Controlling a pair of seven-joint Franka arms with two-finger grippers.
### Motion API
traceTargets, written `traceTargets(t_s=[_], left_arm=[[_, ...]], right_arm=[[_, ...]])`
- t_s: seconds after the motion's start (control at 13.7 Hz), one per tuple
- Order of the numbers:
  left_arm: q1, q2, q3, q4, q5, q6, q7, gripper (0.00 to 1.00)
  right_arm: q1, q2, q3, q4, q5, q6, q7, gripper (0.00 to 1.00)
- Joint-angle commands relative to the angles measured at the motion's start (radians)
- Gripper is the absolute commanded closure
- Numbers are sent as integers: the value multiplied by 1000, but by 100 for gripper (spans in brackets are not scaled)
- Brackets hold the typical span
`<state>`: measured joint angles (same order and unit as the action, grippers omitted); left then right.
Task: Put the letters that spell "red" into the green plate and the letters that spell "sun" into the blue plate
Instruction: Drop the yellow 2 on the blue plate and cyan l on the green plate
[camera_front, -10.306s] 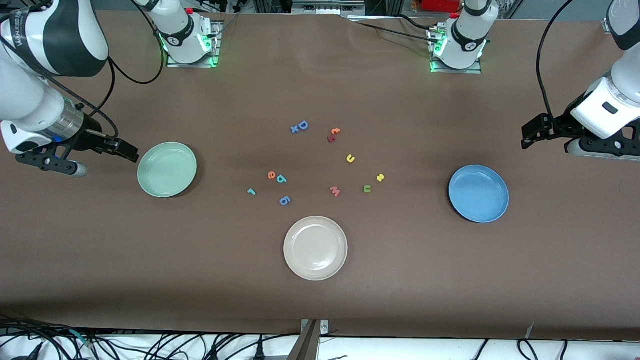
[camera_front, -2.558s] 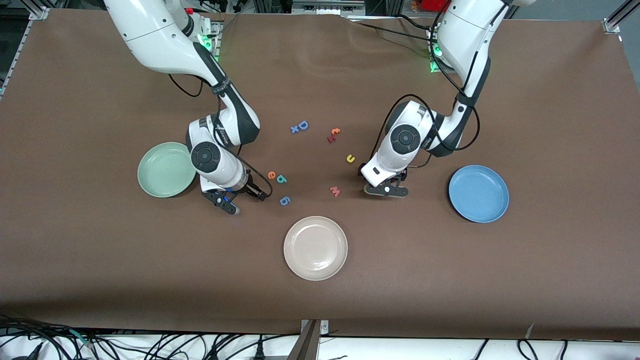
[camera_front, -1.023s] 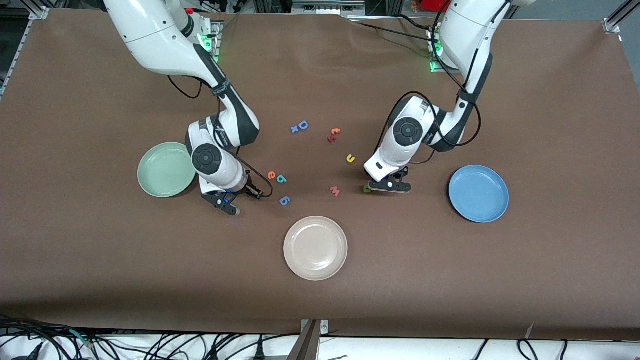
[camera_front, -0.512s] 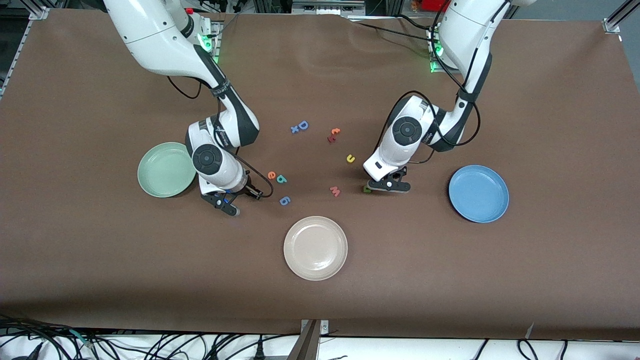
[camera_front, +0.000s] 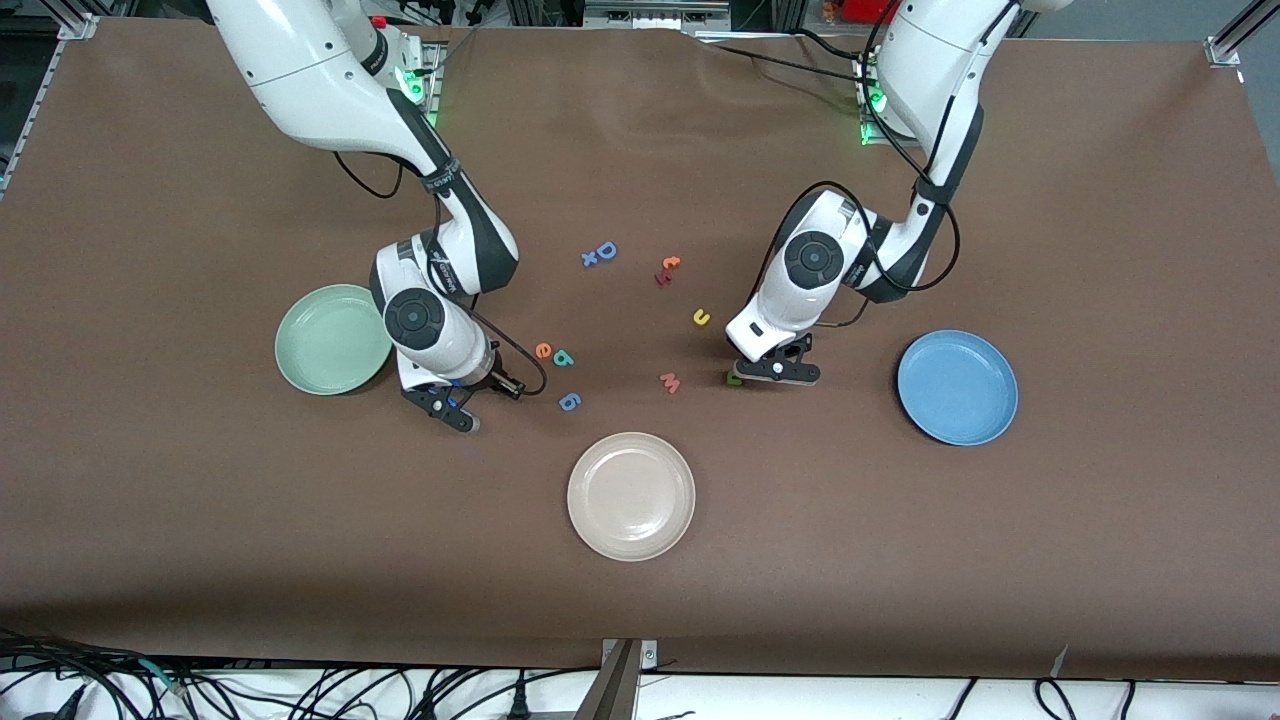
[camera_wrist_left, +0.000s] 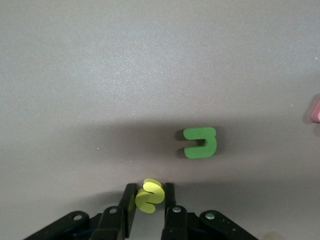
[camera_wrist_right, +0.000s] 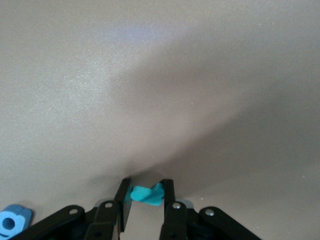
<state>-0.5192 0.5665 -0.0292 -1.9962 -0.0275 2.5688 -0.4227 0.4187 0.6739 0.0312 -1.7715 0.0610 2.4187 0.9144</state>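
Note:
My left gripper is down at the table beside the green "n" and is shut on the yellow "s". My right gripper is low at the table, shut on the teal "r". In the front view the left gripper is between the pink letter and the blue plate, with the green "n" at its edge. The right gripper is near the green plate. The orange "e", teal "a" and yellow "u" lie on the table. Both plates are empty.
A cream plate sits nearest the front camera. A pink letter, a blue "6" shape, a blue "D" and small orange and red letters lie loose mid-table.
Both arms came in from the table's ends to the letters. Over the last second both grippers closed, the left on the yellow "s", the right on the teal "r".

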Motion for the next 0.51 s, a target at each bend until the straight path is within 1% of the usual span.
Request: traceTargets(t_s=[0.0, 0.15, 0.22, 0.37, 0.44], left_arm=[[-5, -10, 8, -26, 50, 28, -22, 90], [-1, -14, 8, -22, 50, 24, -18, 94], [1, -19, 8, -21, 50, 15, -15, 94], [4, -30, 12, -12, 50, -4, -13, 94], [8, -37, 14, -3, 50, -34, -11, 94]], right_arm=[[2, 30, -1, 23, -13, 3, -12, 80], [0, 24, -1, 23, -13, -3, -18, 80], [-4, 20, -2, 24, -13, -24, -20, 80], [-6, 7, -4, 62, -13, -116, -20, 80], [-6, 1, -5, 93, -13, -177, -22, 80]])
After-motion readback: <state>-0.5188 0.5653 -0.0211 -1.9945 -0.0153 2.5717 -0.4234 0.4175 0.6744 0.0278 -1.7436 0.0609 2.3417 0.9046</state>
